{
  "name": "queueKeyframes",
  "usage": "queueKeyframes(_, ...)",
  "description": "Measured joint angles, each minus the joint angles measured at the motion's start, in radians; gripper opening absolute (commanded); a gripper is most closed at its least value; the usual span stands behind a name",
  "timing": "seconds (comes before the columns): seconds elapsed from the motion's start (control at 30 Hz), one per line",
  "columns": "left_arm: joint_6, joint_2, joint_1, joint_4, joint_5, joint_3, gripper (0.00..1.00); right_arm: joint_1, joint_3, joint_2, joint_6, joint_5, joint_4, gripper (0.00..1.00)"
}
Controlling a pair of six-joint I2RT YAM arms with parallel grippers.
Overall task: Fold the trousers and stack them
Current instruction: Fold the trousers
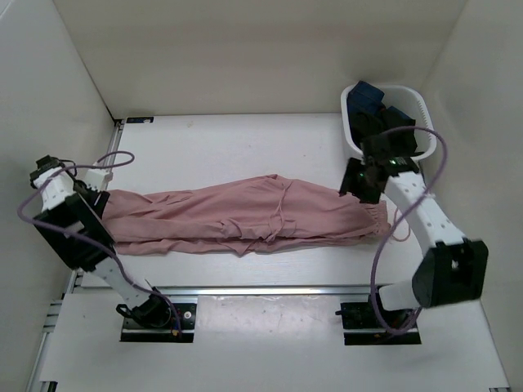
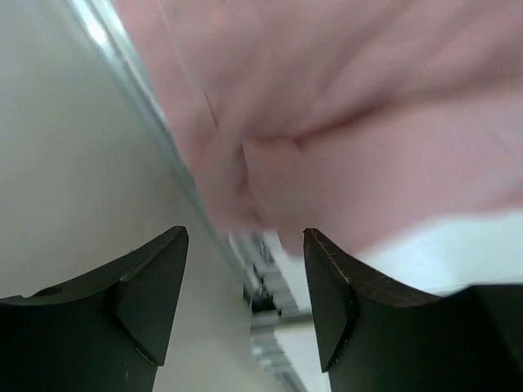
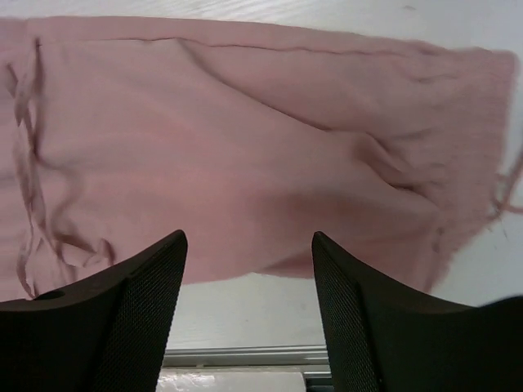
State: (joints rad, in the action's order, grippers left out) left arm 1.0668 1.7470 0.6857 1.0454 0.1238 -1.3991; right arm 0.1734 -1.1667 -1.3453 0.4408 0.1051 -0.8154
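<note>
A white table (image 1: 245, 139) enclosed by pale walls fills the scene, and the trousers (image 1: 245, 216), dusty pink and thin, lie stretched lengthwise across its middle. The legs run toward the left and the gathered waistband (image 1: 372, 219) lies at the right. A white basket (image 1: 413, 102) holding dark clothes (image 1: 372, 102) stands in the far right corner, well apart from the trousers. The left end effector (image 2: 245, 245) hangs over the leg hems with its fingers spread and nothing between them. The right end effector (image 3: 249, 245) hovers near the waistband, likewise spread and empty. No fold across the length looks made yet. The cloth is slack and rumpled at mid-length, so a pinch may catch only the top layer and drag the fold askew. The loose drawstring (image 3: 511, 192) trails off the waistband and could snag on a finger. Only the overhead view shows the whole garment and the basket. The right wrist view makes plain the waistband's gathers and the creases near the seam. The left wrist view is blurred, yet it alone shows the hem lying close to a metal rail (image 2: 122, 57) at the table's edge, which a descending finger might strike.
</note>
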Motion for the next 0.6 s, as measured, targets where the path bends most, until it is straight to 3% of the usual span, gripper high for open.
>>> queueKeyframes(0.13, -0.04, 0.196, -0.022, -0.01, 0.035, -0.082, 0.77, 0.126, -0.146, -0.198, 0.0, -0.016, 0.01, 0.7)
queueKeyframes(0.27, -0.035, 0.223, -0.068, 0.016, 0.06, -0.083, 0.77, 0.212, -0.236, -0.274, -0.005, -0.015, 0.024, 0.7)
queueKeyframes(0.5, -0.008, 0.225, -0.084, 0.098, 0.053, -0.061, 0.53, 0.217, -0.235, -0.266, -0.002, -0.011, 0.018, 0.7)
queueKeyframes(0.6, -0.007, 0.229, -0.082, 0.132, 0.029, -0.047, 0.53, 0.22, -0.235, -0.266, 0.001, -0.014, 0.018, 0.7)
